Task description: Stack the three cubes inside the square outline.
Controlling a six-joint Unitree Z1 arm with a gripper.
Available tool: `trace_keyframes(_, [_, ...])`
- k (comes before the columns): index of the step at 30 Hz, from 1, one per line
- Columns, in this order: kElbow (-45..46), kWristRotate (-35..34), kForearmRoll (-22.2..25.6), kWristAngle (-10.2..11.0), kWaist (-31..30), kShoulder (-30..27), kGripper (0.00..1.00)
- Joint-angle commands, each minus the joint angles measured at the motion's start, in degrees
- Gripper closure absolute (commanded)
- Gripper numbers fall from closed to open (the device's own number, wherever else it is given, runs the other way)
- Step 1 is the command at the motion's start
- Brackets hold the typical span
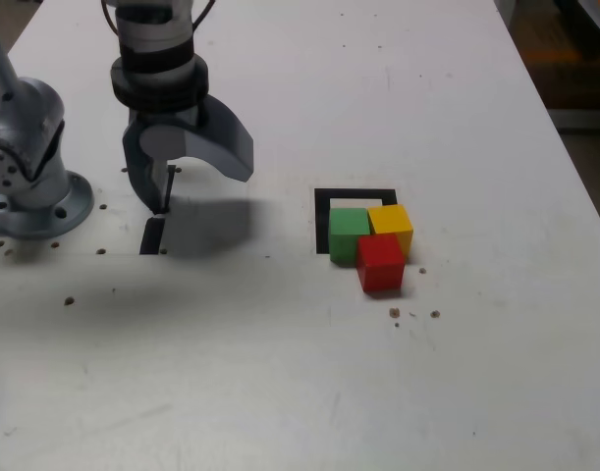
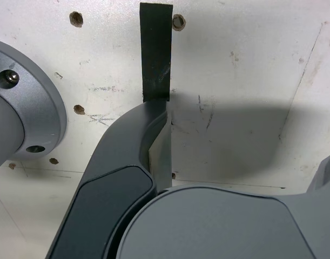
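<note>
Even bright overhead light, soft shadow beside the tool [image 1: 162, 201], slight blur

The green cube [image 1: 349, 232] sits partly inside the square outline [image 1: 354, 196], a thin black frame with a white centre, covering its near part. The yellow cube [image 1: 392, 225] stands touching it on the exterior view's right, over the outline's right edge. The red cube [image 1: 381, 262] lies nearest the camera, against both, outside the frame.
</note>
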Motion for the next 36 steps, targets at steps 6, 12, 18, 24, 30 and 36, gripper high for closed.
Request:
trace_keyframes(6, [0.1, 0.1, 0.0, -0.1, 0.1, -0.4, 0.01])
trace_keyframes(12, [0.1, 0.1, 0.0, -0.2, 0.1, -0.4, 0.01])
trace_keyframes(18, [-0.2, 0.1, 0.1, -0.1, 0.1, -0.4, 0.01])
trace_keyframes(24, [-1.7, 0.1, 0.5, -0.1, 0.1, 0.0, 0.01])
trace_keyframes(30, [-4.8, 0.1, 1.8, -0.2, -0.4, 1.4, 0.01])
trace_keyframes(36, [-9.9, 0.3, 5.5, 0.4, -0.7, 4.2, 0.01])
